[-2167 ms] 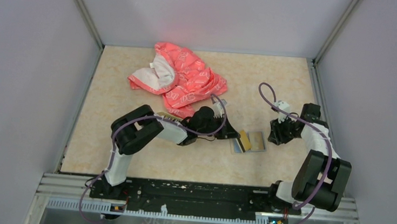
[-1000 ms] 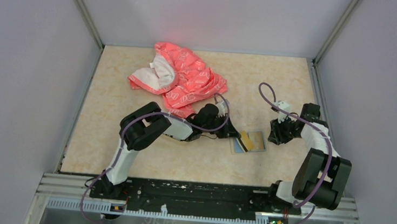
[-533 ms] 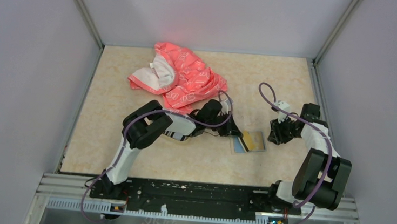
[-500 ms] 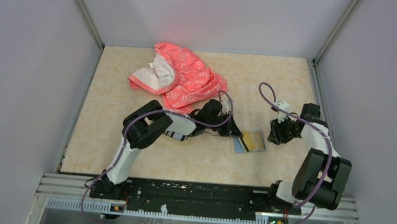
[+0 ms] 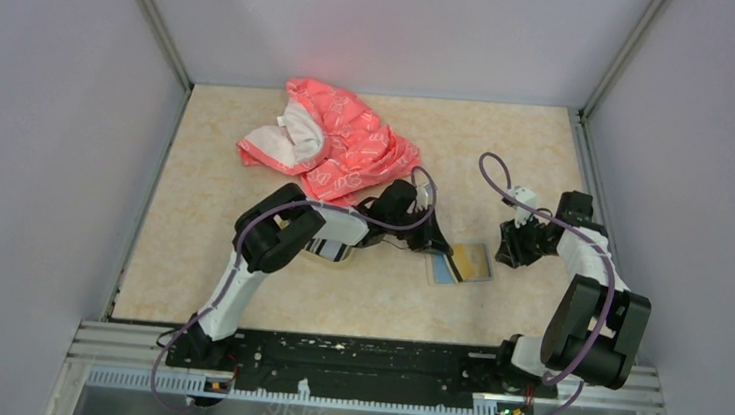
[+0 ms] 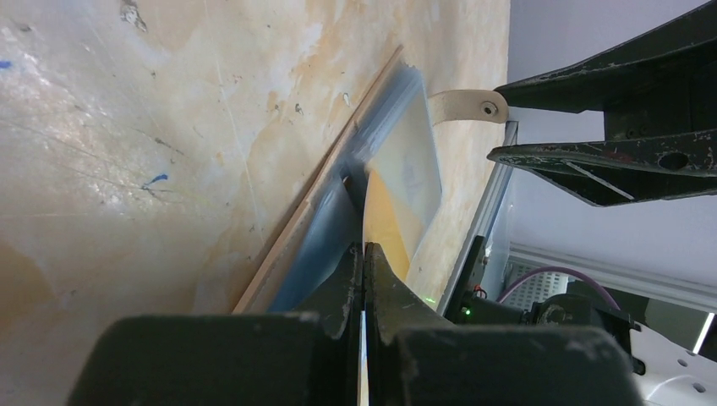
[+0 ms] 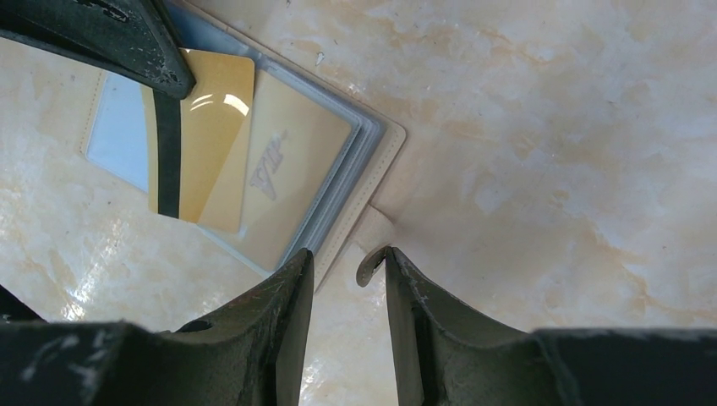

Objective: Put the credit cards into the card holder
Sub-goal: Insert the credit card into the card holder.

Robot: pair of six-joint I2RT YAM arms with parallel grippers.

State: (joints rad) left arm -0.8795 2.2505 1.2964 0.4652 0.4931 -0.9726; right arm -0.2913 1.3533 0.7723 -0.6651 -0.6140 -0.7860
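Open tan-beige card holder [image 7: 314, 182], blue-grey lining, golden-tan striped credit card [image 7: 210, 127] pinched in left gripper [image 6: 363, 254], right gripper [image 7: 347, 264] narrowly parted astride tab [image 7: 369, 267]

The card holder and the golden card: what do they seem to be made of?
The card holder: probably matte beige faux leather, its rim dull; clear glossy plastic sleeves inside. The golden card: likely stiff glossy plastic, showing bright reflections.
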